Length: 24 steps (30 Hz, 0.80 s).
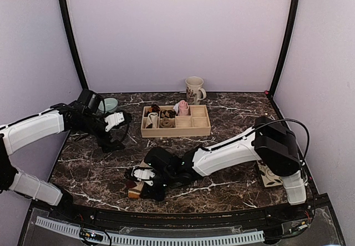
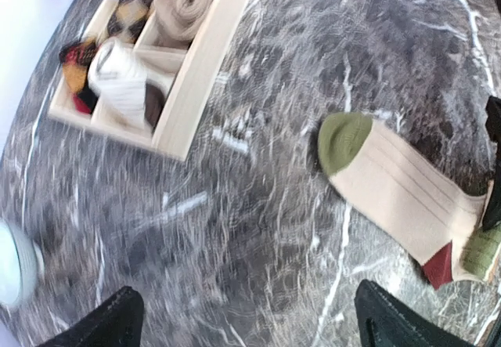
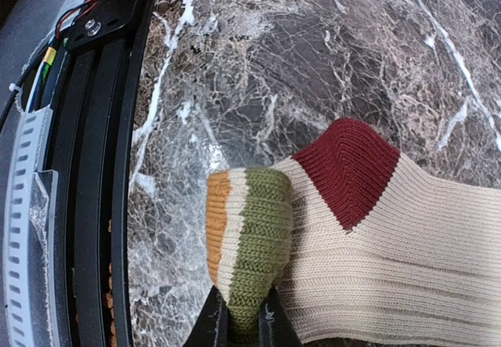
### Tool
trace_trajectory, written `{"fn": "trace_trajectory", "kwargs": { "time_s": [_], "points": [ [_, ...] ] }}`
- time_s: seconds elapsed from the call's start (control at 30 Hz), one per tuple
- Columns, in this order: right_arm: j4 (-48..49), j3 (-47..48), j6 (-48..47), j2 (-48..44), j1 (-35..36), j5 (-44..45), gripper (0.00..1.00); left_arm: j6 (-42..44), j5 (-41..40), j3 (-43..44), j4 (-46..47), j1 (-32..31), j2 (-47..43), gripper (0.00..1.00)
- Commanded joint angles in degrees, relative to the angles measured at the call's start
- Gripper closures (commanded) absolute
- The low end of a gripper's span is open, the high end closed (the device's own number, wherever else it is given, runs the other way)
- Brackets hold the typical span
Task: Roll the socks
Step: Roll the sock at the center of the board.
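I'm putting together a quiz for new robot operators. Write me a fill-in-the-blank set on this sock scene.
1. The right gripper pinches the sock at its striped cuff, beside the dark ___ heel.
2. The sock's toe is ___.
3. The left gripper holds nothing; its jaws stand ___.
4. Behind the wooden tray stands a ___.

Missing words: red; green; open; mug.
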Motion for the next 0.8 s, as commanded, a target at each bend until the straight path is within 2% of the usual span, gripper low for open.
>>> {"fn": "trace_trajectory", "kwargs": {
  "time_s": [0.0,0.1,0.17,0.33,0.57,0.77],
  "points": [
    [-7.89,-0.67,5.25,3.57,-1.87,-5.01,0.95,-0.40,-4.93,-5.74,-0.72,1.72,-5.01,0.01],
    [-8.70,0.85,8.31,5.54,-3.31,-9.21,0.95,1.31,3.52,-6.71,-6.33,1.74,-5.26,0.01],
    [-8.88,1.26,9.83,6.41,-3.87,-10.59,0.95,1.41,6.35,-7.41,-8.13,1.74,-4.84,0.01],
    [-9.25,2.06,12.25,7.91,-4.51,-13.35,0.94,0.66,7.76,-10.59,-7.46,1.74,-6.03,0.04],
    [-7.37,1.30,15.46,9.19,-6.22,-17.10,0.94,2.27,10.92,-19.76,-0.70,2.46,-18.44,0.01],
    [-6.71,1.91,18.82,11.13,-8.23,-21.13,0.94,10.64,12.69,-22.28,-7.74,2.38,-21.85,0.02]
  ]
}}
